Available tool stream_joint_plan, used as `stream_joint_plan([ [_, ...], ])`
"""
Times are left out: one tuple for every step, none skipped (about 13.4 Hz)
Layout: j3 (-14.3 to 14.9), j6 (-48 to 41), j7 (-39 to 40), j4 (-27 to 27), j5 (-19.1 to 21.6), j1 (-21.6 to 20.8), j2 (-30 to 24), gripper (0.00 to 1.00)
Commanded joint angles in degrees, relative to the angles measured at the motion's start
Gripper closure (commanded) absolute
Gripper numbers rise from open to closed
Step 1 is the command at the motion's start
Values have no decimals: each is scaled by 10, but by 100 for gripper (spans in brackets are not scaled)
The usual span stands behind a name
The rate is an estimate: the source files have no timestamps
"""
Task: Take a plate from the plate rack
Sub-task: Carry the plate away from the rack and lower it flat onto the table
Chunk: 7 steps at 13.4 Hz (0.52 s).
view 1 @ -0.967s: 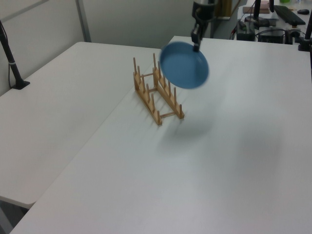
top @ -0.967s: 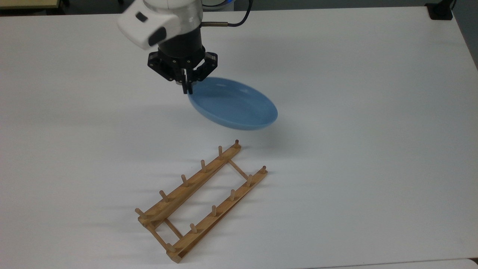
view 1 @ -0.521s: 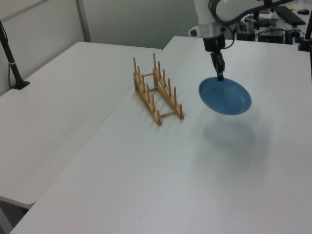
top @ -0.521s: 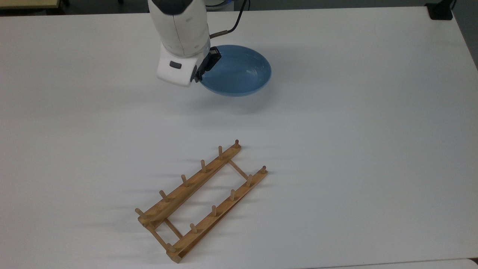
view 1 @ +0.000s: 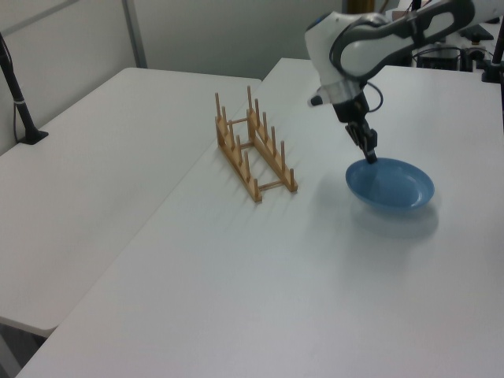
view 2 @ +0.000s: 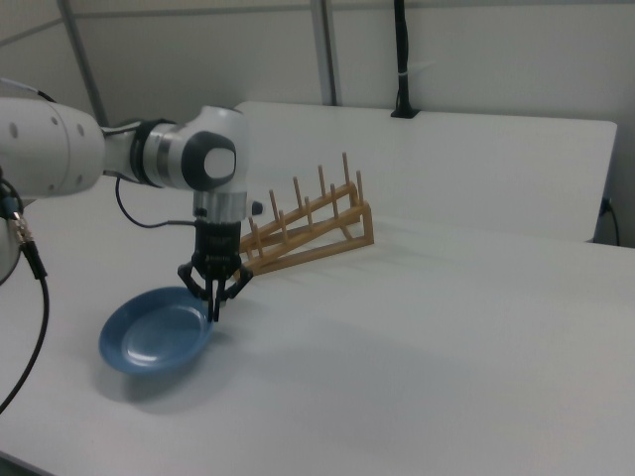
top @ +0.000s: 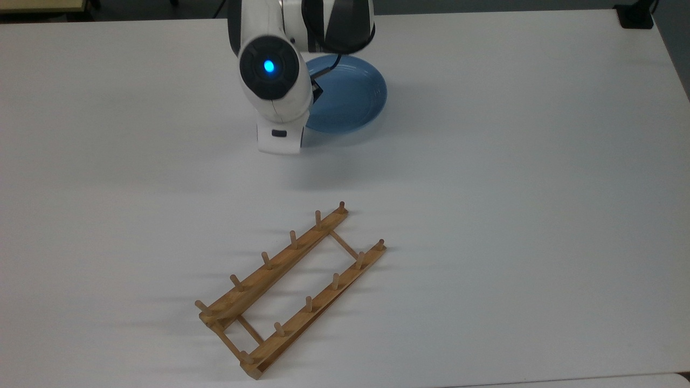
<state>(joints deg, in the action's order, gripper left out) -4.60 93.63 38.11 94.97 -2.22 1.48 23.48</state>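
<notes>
The light-blue plate (view 1: pixel 394 186) is held nearly level, low over the white table, well apart from the plate rack (view 1: pixel 253 146). My gripper (view 1: pixel 370 155) points down and is shut on the plate's rim on the side nearest the rack; whether the plate touches the table I cannot tell. In the right view the gripper (view 2: pixel 214 309) pinches the right edge of the plate (view 2: pixel 151 335), with the plate rack (view 2: pixel 310 234) behind it. In the top view my arm covers part of the plate (top: pixel 353 94); the wooden plate rack (top: pixel 291 291) lies below it with nothing in its pegs.
The white table (top: pixel 512 215) spreads wide on all sides. A black post (view 1: pixel 20 102) stands at the left view's far left edge, and another black post (view 2: pixel 402 59) rises at the back in the right view. Cables and desk gear (view 1: pixel 441 47) sit behind.
My arm has carried the plate away from the rack and lowered it toward the table, turning it from tilted to nearly level. The rack has stayed put.
</notes>
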Motion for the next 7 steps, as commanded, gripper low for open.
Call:
stream_joint_plan([
  [4,3,12,0,-21,-12,22,100],
  [4,14,10,0,-23,-12,24,100],
  [5,24,6,1,-23,-12,26,99],
  [5,30,-4,0,-24,-12,32,91],
  [6,33,-19,-2,-26,-10,33,70],
  [8,33,-38,-6,-26,-8,31,35],
  [9,31,-57,-17,-27,-8,28,21],
])
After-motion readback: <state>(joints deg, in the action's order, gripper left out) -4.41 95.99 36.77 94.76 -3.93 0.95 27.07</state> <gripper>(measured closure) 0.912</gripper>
